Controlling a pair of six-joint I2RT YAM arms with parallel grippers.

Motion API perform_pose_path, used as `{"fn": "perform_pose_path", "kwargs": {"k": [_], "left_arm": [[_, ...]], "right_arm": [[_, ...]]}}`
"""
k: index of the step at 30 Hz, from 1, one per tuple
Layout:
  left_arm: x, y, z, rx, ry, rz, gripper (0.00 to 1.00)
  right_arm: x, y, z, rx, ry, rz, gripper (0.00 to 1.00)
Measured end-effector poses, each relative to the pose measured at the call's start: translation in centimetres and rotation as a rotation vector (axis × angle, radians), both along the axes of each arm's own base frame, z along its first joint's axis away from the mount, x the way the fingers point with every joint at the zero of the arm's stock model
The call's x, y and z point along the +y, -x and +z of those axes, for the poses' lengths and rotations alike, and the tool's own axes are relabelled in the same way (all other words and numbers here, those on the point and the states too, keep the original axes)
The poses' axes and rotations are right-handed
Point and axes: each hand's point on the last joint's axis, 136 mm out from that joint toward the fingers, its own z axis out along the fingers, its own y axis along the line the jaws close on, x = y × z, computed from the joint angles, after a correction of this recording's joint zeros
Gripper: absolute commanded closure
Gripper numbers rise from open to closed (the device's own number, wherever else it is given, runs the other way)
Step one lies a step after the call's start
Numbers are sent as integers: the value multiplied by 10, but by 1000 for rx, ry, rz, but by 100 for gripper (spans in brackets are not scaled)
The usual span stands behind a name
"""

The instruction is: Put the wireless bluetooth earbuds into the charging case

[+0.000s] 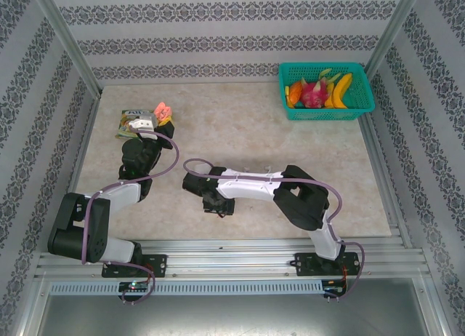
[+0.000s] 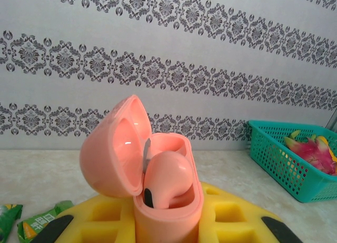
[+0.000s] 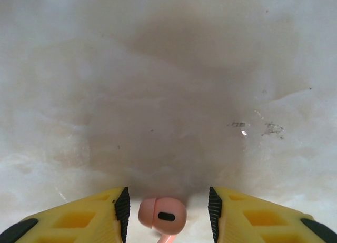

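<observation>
With the left gripper point(image 2: 168, 224) clamped on the case point(image 2: 110, 153), lid open and one earbud point(image 2: 168, 177) seated so the other slot stays reachable, I have the right gripper point(image 3: 167, 211) parted astride the loose earbud point(image 3: 162, 215) on the table point(image 3: 168, 95), ready to pinch it.

Top view: bright, even, diffuse light from overhead, no hard shadows. There is only faint soft shade on the desk point(image 1: 240, 125) under the left arm point(image 1: 109, 198) and right arm point(image 1: 290, 194), toward its near edge. Sharp throughout. The metal frame posts point(image 1: 69, 41) lean outward at the picture corners, mild wide-angle distortion.

Left wrist view: well lit, wallpaper point(image 2: 158, 69) crisp. Small white glare spot inside the lid of the pink charging case point(image 2: 142, 164). Close foreground slightly soft.

Right wrist view: broad soft-edged dark shadow over the desk ahead of the right hand point(image 3: 168, 201), brighter at both sides. Desk texture slightly blurry. Pink earbud point(image 3: 162, 215) fairly sharp, cut by the bottom edge.
</observation>
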Motion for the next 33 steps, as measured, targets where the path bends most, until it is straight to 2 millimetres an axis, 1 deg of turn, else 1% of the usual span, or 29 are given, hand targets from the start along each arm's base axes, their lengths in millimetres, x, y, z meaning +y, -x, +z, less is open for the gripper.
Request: {"fn": "perform_pose_path", "kwargs": {"k": [3,9,17,27,33], "left_arm": [[0,0,2,-8,6,0,100],[0,0,2,-7,16,-1,100],[0,0,2,-4,20,-2,100],[0,0,2,-5,27,-3,100],[-1,0,2,-3,34,-11,100]], "right_arm": [[1,1,-3,1,3,4,55],[2,1,-3,0,-1,0,59],[3,1,-3,2,-4,0,59],[5,2,-3,-5,-8,6,67],[7,3,-3,-11,-10,14,70]]}}
